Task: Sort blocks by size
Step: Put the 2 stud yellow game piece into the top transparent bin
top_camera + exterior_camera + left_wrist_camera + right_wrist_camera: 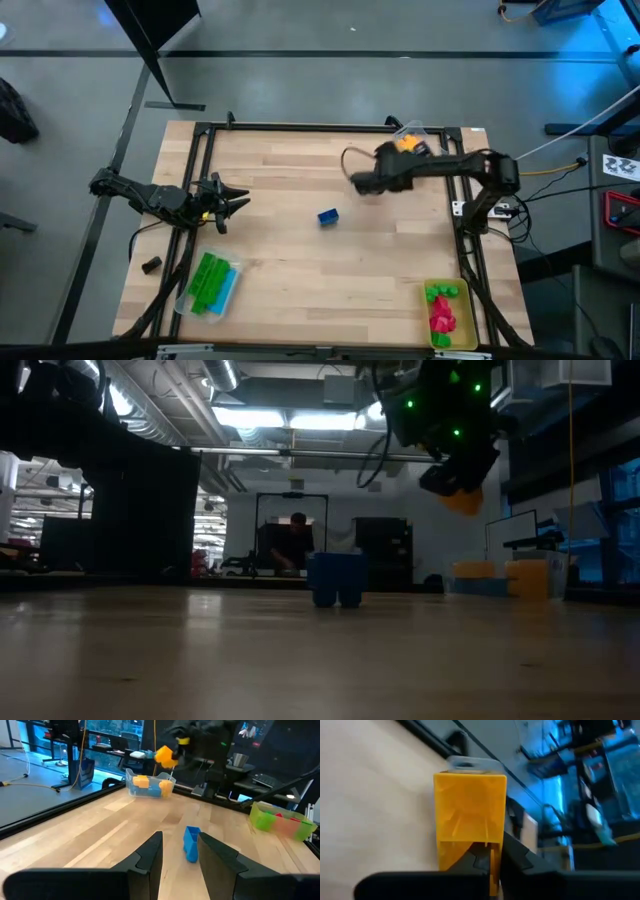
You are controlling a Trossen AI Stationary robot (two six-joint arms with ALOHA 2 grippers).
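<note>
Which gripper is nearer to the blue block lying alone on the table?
Right. The right gripper, holding a yellow block, is just beyond the blue block; the left gripper waits farther off at the table's left side.

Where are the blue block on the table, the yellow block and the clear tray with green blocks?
blue block (328, 216), high view, its top face.
yellow block (469, 815), right wrist view, its front side.
clear tray with green blocks (229, 284), high view, its right edge.

Right gripper (487, 865) fingertips in front of yellow block (469, 820); block's lower edge cut off by the arm. Person (292, 545) in bkgd too dark, small to make out. Far clear tray's contents partly covered by right arm in high view.
</note>
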